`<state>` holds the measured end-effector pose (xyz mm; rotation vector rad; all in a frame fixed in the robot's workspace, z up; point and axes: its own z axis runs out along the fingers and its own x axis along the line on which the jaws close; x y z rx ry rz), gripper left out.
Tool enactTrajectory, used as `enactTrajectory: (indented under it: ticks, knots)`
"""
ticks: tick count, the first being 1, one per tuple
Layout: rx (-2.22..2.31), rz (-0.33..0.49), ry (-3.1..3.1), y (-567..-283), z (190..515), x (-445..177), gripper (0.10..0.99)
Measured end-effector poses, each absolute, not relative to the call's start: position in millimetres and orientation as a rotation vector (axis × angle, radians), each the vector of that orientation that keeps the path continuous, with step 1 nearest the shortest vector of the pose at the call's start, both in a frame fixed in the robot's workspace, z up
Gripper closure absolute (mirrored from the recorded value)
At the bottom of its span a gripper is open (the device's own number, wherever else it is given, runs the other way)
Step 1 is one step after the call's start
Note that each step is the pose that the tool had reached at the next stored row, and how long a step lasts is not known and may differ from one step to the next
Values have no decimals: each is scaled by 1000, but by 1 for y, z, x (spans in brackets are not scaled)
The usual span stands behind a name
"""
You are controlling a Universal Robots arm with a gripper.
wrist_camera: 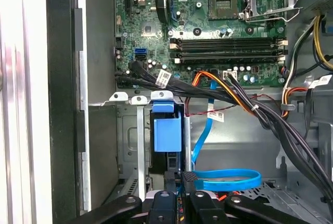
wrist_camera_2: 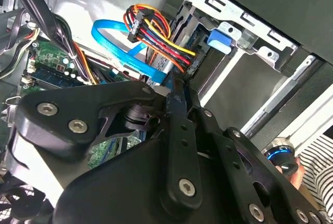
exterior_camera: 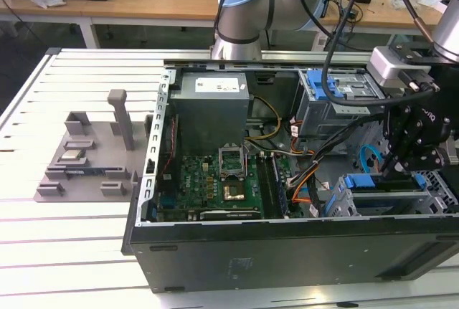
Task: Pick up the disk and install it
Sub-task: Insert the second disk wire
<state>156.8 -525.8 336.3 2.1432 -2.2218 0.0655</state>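
The disk (exterior_camera: 369, 182) sits edge-up in the lower drive cage at the front corner of the open computer case, on the exterior view's right, its blue bracket showing. In the first wrist view the blue bracket end of the disk (wrist_camera: 167, 133) stands in the bay slot between metal rails. My gripper (exterior_camera: 391, 169) hangs just above the disk. Its black fingertips (wrist_camera: 189, 176) are pressed close together, so the gripper (wrist_camera: 180, 177) is shut with something thin between them. In the second wrist view the gripper (wrist_camera_2: 174, 86) points into the case beside the cables.
A blue flat cable (wrist_camera: 229, 178) loops beside the bay, and thick black and orange cable bundles (wrist_camera: 234, 96) cross above it. The motherboard (exterior_camera: 215, 176) fills the case floor. A second blue-latched cage (exterior_camera: 330, 90) sits further back. A grey fixture (exterior_camera: 90, 155) lies on the exterior view's left.
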Motion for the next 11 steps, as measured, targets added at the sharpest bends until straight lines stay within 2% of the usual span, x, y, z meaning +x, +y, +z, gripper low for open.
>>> enactTrajectory:
  ticks: [3, 4, 11]
  knots:
    - [2144, 64, -2222, -526, 335, 157, 910]
    - [2144, 65, -2222, -526, 336, 157, 847]
    - [2143, 66, -2222, -521, 362, 157, 859]
